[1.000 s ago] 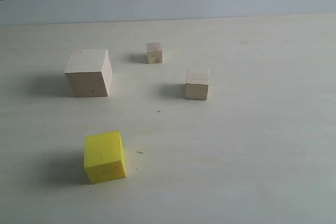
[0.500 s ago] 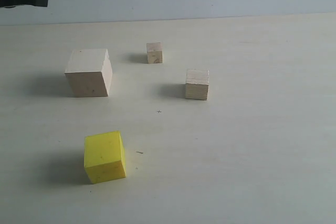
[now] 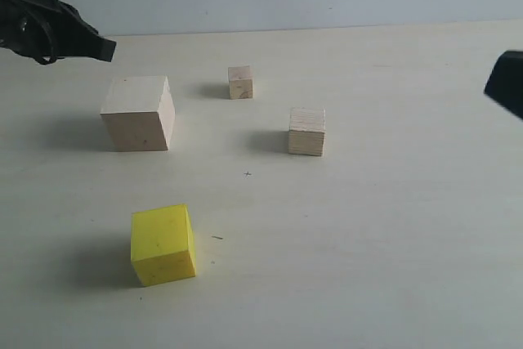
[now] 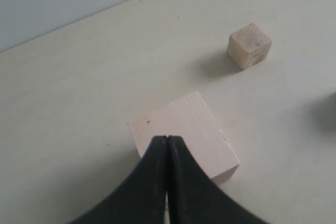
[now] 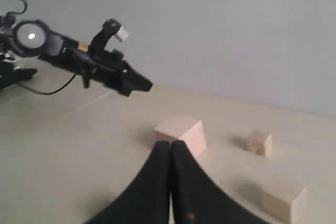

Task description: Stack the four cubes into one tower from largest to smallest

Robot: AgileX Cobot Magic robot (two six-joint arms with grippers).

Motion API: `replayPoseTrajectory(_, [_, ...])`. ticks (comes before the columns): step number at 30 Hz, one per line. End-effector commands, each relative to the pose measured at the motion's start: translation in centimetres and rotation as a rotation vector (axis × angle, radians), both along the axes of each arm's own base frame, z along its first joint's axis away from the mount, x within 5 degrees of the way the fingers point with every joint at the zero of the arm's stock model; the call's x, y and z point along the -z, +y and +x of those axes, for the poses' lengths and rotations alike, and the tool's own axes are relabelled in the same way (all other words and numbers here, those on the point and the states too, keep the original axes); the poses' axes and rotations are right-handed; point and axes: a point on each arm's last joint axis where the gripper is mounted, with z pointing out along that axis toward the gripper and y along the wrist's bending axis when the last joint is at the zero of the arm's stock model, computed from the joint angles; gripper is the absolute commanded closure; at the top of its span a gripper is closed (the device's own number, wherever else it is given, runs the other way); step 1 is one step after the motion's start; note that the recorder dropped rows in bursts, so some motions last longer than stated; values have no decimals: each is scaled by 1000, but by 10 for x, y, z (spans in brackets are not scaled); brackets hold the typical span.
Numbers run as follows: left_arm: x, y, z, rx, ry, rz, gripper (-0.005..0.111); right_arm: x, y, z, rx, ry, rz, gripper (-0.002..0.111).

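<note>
Hovering my shut, empty left claw [image 4: 167, 139] near the big pale cube [image 3: 137, 112], I judge the yellow cube [image 3: 163, 244], standing apart on that same side, nearer this arm than my right claw [image 3: 507, 83], likewise shut.

Left gripper [image 3: 105, 49] pokes in from the upper left, fingers [image 4: 155, 157] pressed together; right gripper [image 5: 170, 145] same, just peeking in at right edge.

Bright, even light; soft leftward shadows, as beside the yellow cube [image 3: 163, 244].
</note>
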Motion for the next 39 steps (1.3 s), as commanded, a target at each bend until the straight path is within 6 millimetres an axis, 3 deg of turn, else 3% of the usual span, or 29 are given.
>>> replayPoseTrajectory(1, [0,7,19,-46,-14,-12,107,4,8,2,-100,125,24,108])
replayPoseTrajectory(5, [4,13,32,-84,19,-28,107,11,16,4,-199,237,37,108])
replayPoseTrajectory(10, [14,14,34,-94,81,-28,107,17,24,9,-297,340,52,108])
replayPoseTrajectory(19, [23,12,23,-85,240,-43,107,2,20,22,-190,289,248,108])
replayPoseTrajectory(30, [25,8,19,-95,310,-97,107,3,14,32,-73,163,153,108])
replayPoseTrajectory(39, [39,18,38,-147,216,-75,107,17,18,45,-85,252,115,108])
